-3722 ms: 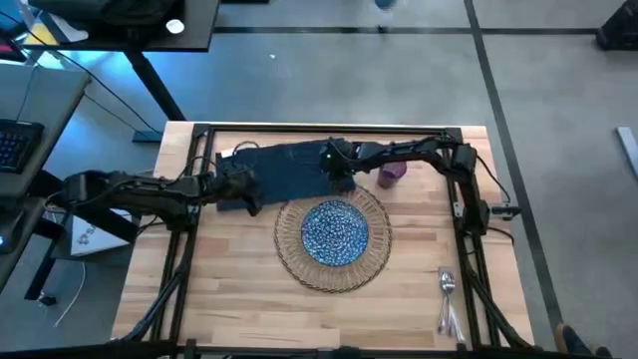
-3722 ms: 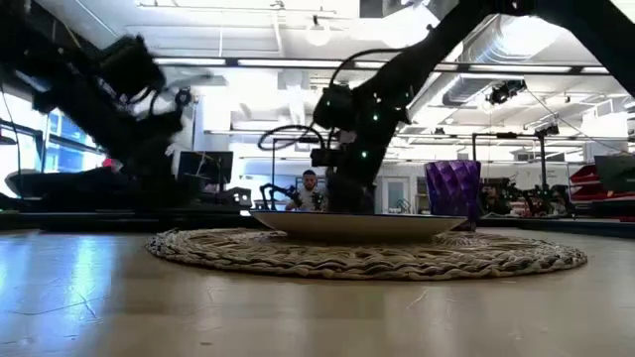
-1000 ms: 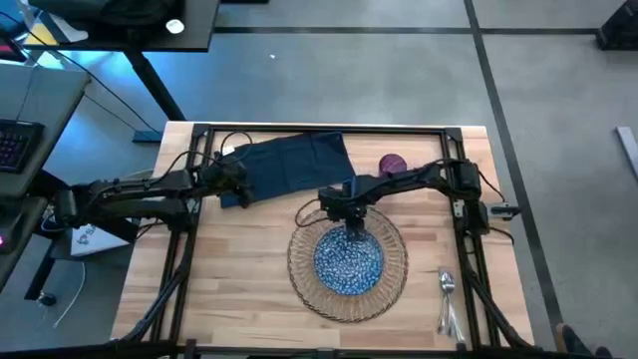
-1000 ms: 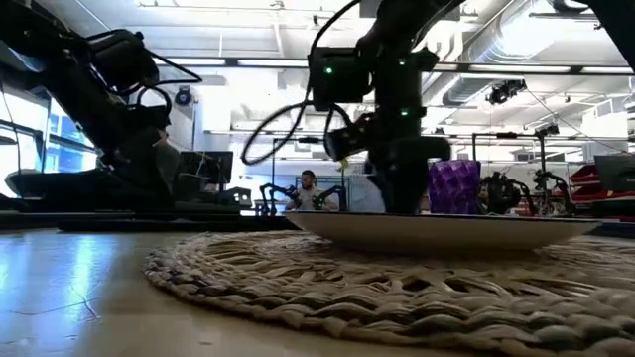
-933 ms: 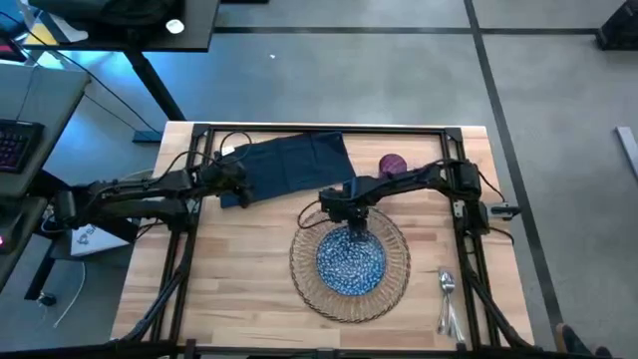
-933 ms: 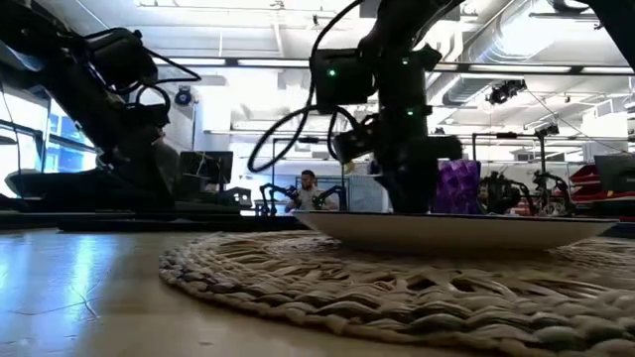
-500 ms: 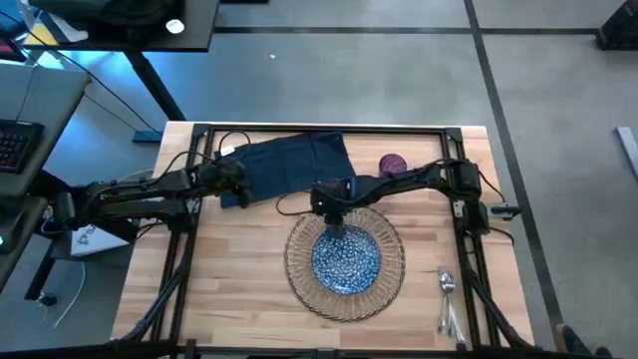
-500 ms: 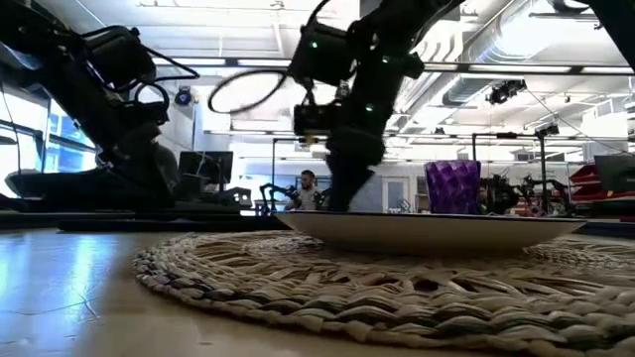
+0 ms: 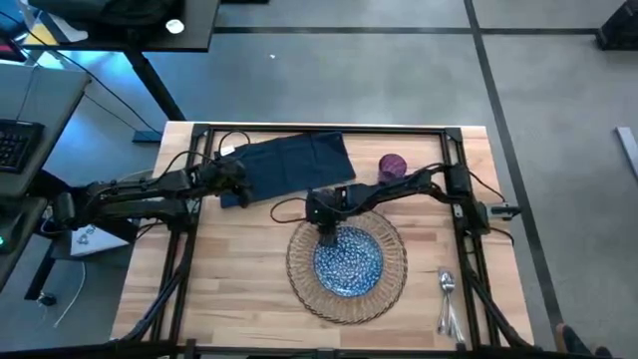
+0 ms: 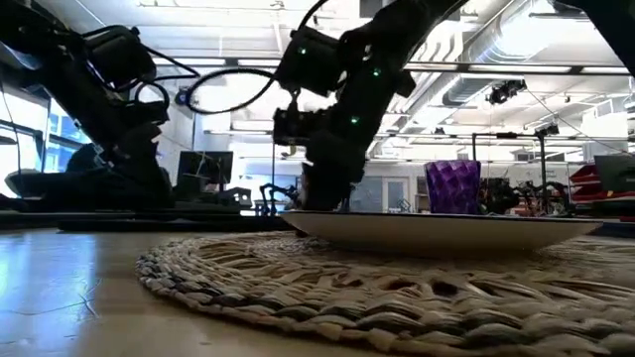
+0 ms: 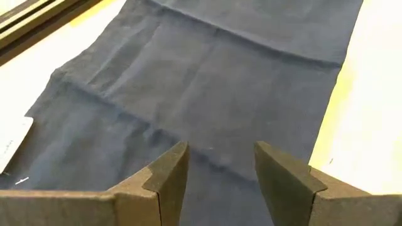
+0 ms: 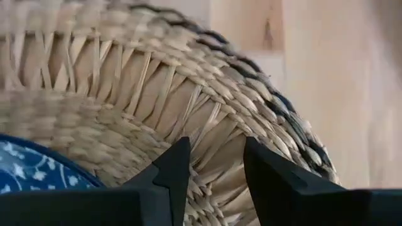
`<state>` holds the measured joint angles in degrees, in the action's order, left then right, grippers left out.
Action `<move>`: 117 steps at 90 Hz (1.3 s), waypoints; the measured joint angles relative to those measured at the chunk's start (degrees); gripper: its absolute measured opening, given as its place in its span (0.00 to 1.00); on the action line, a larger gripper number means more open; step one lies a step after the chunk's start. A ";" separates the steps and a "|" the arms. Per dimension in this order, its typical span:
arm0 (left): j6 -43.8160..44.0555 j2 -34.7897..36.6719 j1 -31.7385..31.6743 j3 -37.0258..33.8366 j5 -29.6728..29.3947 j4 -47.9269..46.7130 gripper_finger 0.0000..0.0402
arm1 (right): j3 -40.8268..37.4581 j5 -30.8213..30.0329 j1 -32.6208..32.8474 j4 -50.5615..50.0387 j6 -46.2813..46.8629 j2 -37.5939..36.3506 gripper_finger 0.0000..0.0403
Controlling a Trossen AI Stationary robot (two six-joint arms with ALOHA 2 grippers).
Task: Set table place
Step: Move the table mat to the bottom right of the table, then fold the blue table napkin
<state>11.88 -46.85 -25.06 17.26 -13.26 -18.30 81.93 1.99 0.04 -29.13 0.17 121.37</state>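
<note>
On the table [image 9: 229, 279], the round woven mat [image 9: 295, 279] lies flat with the blue speckled plate [image 9: 349, 264] resting on it. My right gripper [image 9: 325, 237] is open and points down at the mat's far-left part [image 12: 125, 107], just outside the plate's rim [image 12: 38, 169]. The dark napkin [image 9: 294, 163] lies spread along the far edge. My left gripper [image 11: 220, 163] stands open over its left end. The purple cup [image 9: 391, 166] stands upright at the far right. The cutlery [image 9: 447, 299] lies at the near right. My right gripper comes from above at the mat's weave [image 12: 207, 125] beside the plate; its fingertips are hidden behind the plate in the low view, so I cannot tell whether they touch the mat. My left gripper's fingers [image 11: 166, 172] hang over the napkin; touch cannot be told.
The black rail frame [image 9: 319, 128] runs around the tabletop. Bare wood [image 9: 229, 299] shows left of the mat and along the near edge. A desk with a keyboard [image 9: 15, 145] stands beyond the table's left side.
My right gripper has gone toward the table's left edge and a little nearer, from the plate's far rim to the mat's far-left part. The mat with the plate is still in about the same place.
</note>
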 joint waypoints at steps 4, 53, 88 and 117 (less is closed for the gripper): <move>0.00 0.01 0.00 0.00 -0.10 -0.22 0.41 | 0.07 -0.03 0.15 -2.44 0.10 -0.11 0.29; 1.39 0.02 0.00 0.00 -0.33 -4.72 0.41 | -0.15 -5.48 4.20 -29.41 2.86 -0.70 0.29; -7.24 -0.05 3.26 -0.03 8.20 5.91 0.41 | -0.47 -19.69 1.60 -13.38 -2.33 -9.22 0.29; -9.24 -2.06 12.77 -6.95 4.88 25.93 0.41 | -0.37 -17.43 -4.92 14.78 -20.40 -2.53 0.27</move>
<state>2.64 -48.91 -12.29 10.31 -8.38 7.63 81.56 -15.44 -4.87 -14.35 -20.23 118.84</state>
